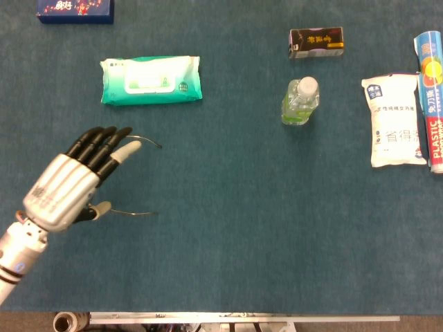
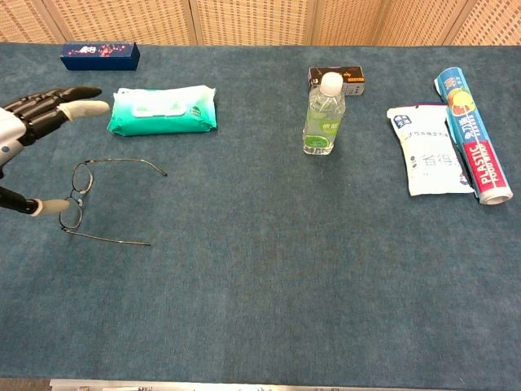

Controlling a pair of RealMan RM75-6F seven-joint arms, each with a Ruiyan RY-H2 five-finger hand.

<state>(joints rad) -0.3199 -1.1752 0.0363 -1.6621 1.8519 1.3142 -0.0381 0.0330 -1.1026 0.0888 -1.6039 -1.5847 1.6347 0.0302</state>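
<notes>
— Glasses point(image 2: 80, 198) first: where are they?

— Lying on the blue bench point(image 1: 235, 228), near its left side, arms unfolded and pointing to the right. In the chest view I see both lenses, one above the other, with the two thin arms running off from them. In the head view my left hand point(image 1: 73, 181) covers the lenses, and only the ends of the two arms stick out past it.

— What is your left hand doing?

— It hangs over the glasses with the fingers point(image 2: 50, 105) stretched out and apart, thumb spread off to the side. It has hold of nothing. In the chest view the thumb tip sits right at the lower lens, but I cannot tell whether it touches the frame or only hovers above it.

— And your right hand?

— Neither camera shows it.

— What else lies on the bench?

— A green pack of wipes point(image 1: 151, 80) is beyond the glasses, apart from them, with my fingertips pointing toward its left end in the chest view. A dark blue box point(image 1: 75, 10) sits at the far left edge. Toward the middle right a clear bottle point(image 1: 300, 101) with a white cap stands upright, and a small dark box point(image 1: 315, 43) lies just behind it. At the right side a white pouch point(image 1: 394, 120) lies flat, with a roll of plastic wrap point(image 1: 430, 101) in its carton just beside it.
</notes>
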